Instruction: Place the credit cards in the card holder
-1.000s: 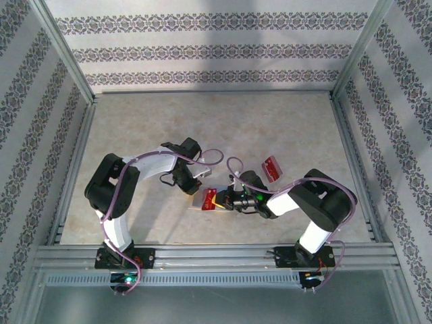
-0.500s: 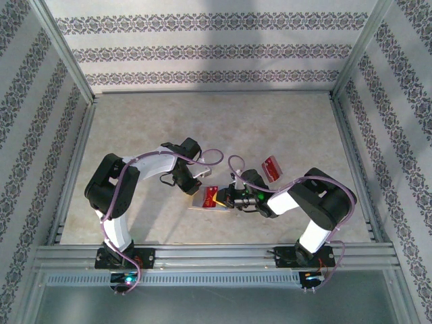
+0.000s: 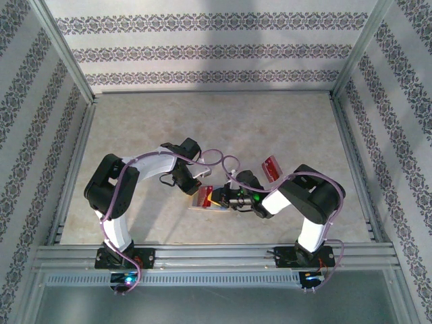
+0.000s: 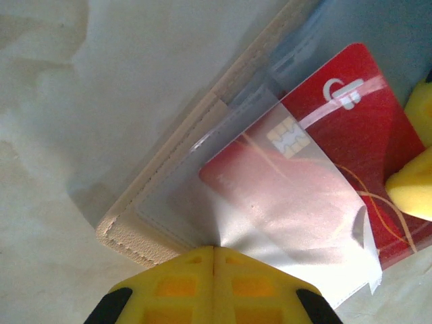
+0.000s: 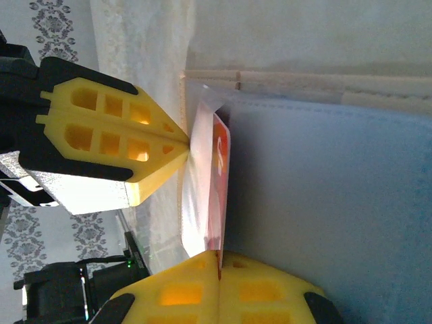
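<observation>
The tan card holder [image 4: 177, 154] lies open on the table [image 3: 202, 202]. My left gripper [image 4: 214, 248] is shut on the edge of the holder's clear pocket flap, lifting it. A red credit card [image 4: 344, 128] sits partly under that flap. My right gripper [image 5: 220, 258] is shut on the card's [image 5: 221, 165] outer edge, above the holder's grey-lilac inside [image 5: 324, 216]. The two grippers, left [image 3: 194, 189] and right [image 3: 219, 199], meet over the holder from opposite sides. A second red credit card [image 3: 271, 169] lies on the table to the right.
The marbled table [image 3: 216, 128] has metal rails along its sides and a rail at the near edge [image 3: 216, 255]. Patterned walls enclose it on three sides. The second red card lies close behind the right arm's forearm [image 3: 283, 196].
My right gripper has moved left with the red card, sliding it further under the clear pocket flap. The left gripper has stayed put, holding the flap.
</observation>
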`<control>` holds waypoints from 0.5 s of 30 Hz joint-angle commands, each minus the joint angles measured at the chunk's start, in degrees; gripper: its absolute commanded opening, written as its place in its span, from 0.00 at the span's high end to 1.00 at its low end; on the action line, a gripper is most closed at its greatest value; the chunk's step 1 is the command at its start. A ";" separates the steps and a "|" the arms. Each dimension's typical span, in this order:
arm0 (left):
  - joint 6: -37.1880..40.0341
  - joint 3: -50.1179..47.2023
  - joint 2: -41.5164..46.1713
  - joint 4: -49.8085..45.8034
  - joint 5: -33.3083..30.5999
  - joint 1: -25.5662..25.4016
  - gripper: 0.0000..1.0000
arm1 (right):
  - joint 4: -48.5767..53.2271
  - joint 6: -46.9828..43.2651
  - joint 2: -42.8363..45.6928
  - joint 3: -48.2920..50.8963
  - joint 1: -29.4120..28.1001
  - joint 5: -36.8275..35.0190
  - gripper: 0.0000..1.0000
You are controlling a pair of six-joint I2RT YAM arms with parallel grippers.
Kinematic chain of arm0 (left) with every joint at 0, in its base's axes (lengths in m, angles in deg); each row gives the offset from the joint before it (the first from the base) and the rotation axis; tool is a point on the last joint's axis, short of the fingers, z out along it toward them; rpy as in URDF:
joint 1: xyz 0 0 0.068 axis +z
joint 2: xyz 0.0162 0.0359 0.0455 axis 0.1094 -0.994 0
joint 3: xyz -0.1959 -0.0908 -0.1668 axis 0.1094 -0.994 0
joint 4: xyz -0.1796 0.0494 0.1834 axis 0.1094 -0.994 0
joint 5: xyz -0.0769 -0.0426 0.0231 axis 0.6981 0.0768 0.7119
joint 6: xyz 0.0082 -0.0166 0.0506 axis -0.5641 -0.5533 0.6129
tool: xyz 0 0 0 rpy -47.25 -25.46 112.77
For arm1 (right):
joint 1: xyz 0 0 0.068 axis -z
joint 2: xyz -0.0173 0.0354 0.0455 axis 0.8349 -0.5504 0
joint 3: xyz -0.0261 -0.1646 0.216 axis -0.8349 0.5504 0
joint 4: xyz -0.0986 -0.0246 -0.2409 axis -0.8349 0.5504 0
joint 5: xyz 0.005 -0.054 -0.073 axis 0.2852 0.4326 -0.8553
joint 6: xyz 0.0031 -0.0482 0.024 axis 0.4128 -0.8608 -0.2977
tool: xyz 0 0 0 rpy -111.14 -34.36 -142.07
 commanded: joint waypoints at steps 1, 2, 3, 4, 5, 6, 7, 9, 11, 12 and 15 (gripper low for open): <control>1.15 -1.77 0.44 -0.58 -1.17 -0.76 1.00 | 2.69 0.09 -1.99 -0.08 -0.98 -2.13 1.00; 1.22 -1.79 0.45 -0.55 -1.42 -0.78 1.00 | 3.31 0.05 -1.92 -0.13 -1.08 -2.12 1.00; 1.20 -1.69 0.59 -0.59 -1.73 -0.75 1.00 | 3.82 0.00 -1.68 -0.11 -1.16 -2.23 1.00; 1.15 -1.68 0.67 -0.70 -1.82 -0.75 1.00 | 4.29 0.02 -1.39 -0.06 -1.31 -2.47 1.00; 1.05 -1.73 0.67 -0.71 -1.67 -0.75 1.00 | 4.81 -0.07 -1.16 -0.09 -1.37 -2.63 0.98; 1.06 -1.88 0.71 -0.60 -1.28 -0.75 1.00 | 5.63 -0.40 -0.80 -0.21 -1.43 -2.76 0.97; 1.06 -1.97 0.70 -0.50 -1.05 -0.77 1.00 | 6.66 -0.76 -0.40 -0.45 -1.46 -2.85 0.95; 1.02 -1.92 0.80 -0.47 -1.18 -0.75 1.00 | 8.98 -1.36 0.29 -0.88 -1.49 -3.02 0.93; 0.99 -1.64 0.79 -0.74 -1.69 -0.81 1.00 | 11.13 -1.66 1.46 -1.15 -1.47 -3.41 0.91; 1.02 -1.56 0.80 -0.82 -1.74 -0.75 1.00 | 11.96 -1.87 2.20 -1.15 -1.58 -3.72 0.89; 0.98 -1.92 0.76 -0.49 -1.00 -0.75 1.00 | 15.66 -3.36 3.72 -2.07 -1.69 -4.25 0.87</control>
